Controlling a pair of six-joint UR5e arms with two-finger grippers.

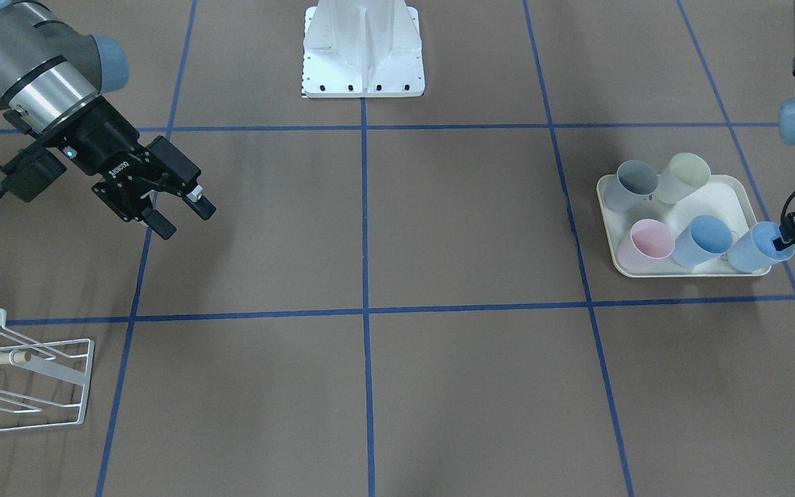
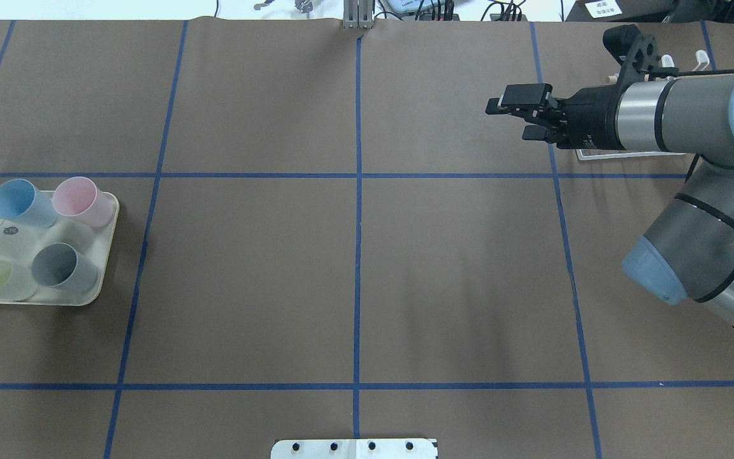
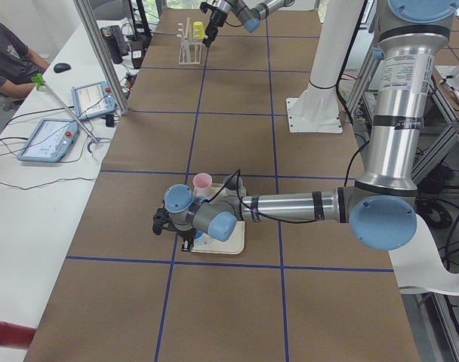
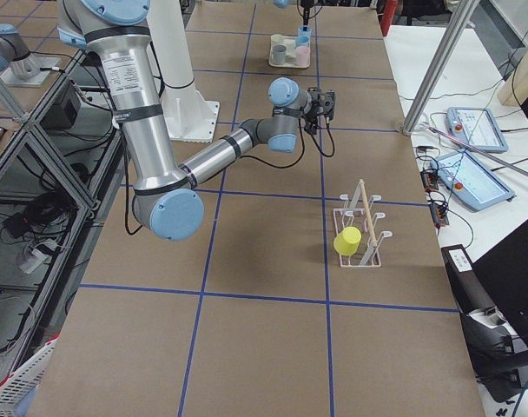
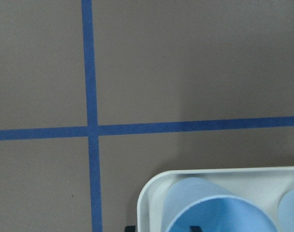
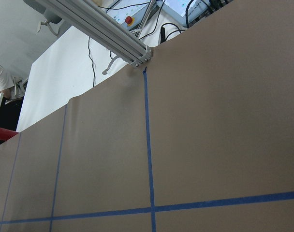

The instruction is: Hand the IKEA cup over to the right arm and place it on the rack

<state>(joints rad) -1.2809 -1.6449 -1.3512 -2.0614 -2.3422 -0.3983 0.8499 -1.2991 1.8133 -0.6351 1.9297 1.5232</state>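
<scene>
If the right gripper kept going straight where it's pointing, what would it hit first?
Likely only bare table; the right gripper points toward the robot's left, and the tray lies off that line. Its downward tilt is unclear.

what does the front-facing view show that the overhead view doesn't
Front-facing only: the left gripper, one finger inside the end blue cup, and the rack in plain sight. Overhead only: the right arm back to its elbow, covering most of the rack. Both: the tray with five cups, and the right gripper, open and holding nothing.
</scene>
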